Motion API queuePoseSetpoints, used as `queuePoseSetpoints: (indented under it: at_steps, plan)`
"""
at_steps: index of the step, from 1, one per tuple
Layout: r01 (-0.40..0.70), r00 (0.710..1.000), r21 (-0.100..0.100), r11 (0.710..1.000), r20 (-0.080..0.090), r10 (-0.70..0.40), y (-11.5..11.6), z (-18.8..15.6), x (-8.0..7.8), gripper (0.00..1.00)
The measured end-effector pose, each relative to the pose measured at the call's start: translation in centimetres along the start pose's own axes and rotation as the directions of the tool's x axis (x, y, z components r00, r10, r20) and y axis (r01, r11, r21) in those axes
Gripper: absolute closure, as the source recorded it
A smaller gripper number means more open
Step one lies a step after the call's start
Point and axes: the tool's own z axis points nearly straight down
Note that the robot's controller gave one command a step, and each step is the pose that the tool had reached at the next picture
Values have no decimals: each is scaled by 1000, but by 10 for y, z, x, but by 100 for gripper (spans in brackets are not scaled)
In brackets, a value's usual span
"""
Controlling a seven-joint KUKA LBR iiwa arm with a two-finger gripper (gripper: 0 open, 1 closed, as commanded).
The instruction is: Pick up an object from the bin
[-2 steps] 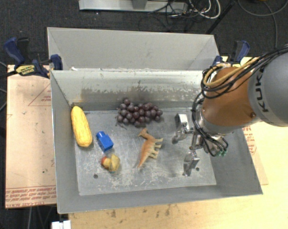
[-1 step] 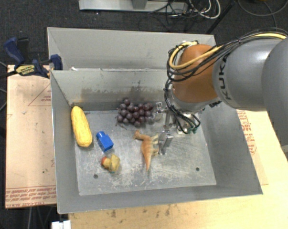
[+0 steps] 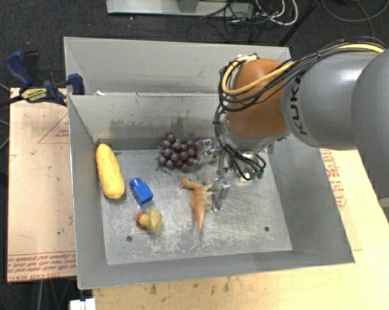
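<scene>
The claw [image 3: 215, 172] hangs low in the middle of the bin, fingers apart. The orange toy dinosaur [image 3: 198, 202] lies just beside its lower finger. Its long body runs back to front.

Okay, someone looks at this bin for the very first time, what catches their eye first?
First, the big grey arm with its orange wrist cover, reaching in from the right, its tool down right beside an orange toy dinosaur near the middle of the bin. Next come the yellow corn cob along the left wall and the dark purple grapes by the back wall.
</scene>
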Motion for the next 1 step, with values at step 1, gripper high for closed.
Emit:
queuePoseSetpoints:
  at_steps: [1]
  plan:
    - [211, 977, 0, 977, 1, -211, 13, 28, 12, 0]
